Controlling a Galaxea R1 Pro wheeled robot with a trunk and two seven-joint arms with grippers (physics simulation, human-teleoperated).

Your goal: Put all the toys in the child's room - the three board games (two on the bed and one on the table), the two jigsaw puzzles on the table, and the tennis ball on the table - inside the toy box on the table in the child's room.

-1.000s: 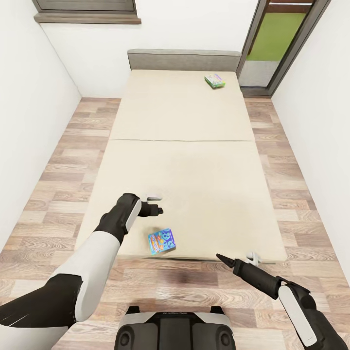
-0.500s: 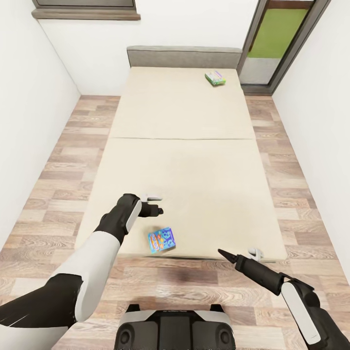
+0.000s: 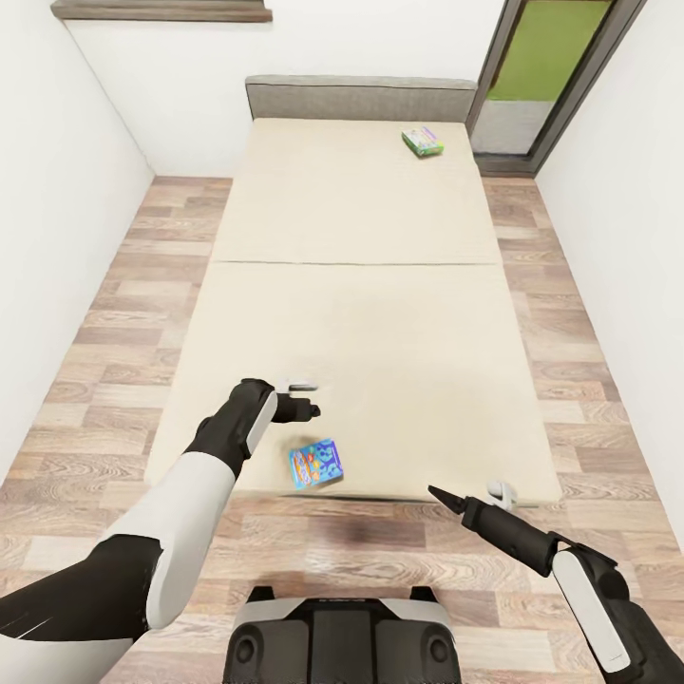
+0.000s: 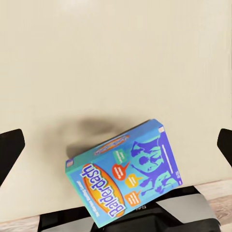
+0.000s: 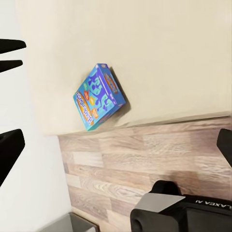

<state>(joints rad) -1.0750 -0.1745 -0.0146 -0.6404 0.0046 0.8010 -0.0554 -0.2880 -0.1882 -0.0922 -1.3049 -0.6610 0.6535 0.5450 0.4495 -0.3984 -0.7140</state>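
A blue board game [image 3: 316, 464] lies flat on the bed [image 3: 361, 313] close to its near edge. Its printed blue lid [image 4: 123, 176] sits right under the spread jaws in the left wrist view. My left gripper [image 3: 306, 399] hovers open over the beige mattress just beyond that box, holding nothing. My right gripper [image 3: 465, 496] is open and empty at the bed's near edge, to the right of the box [image 5: 99, 96]. A second board game [image 3: 423, 142], green and white, rests at the far right of the bed by the grey headboard [image 3: 361, 97]. The toy box and table are out of view.
Wood-plank floor [image 3: 123, 313] runs along both sides of the bed between white walls. A grey-framed glass door [image 3: 546, 66] stands at the far right and a window sill [image 3: 161, 11] at the far left. My base [image 3: 342, 636] sits just short of the bed's foot.
The whole view has crept forward and tilted, so the bed sits a little higher in the picture. Both arms keep their poses and both grippers stay open.
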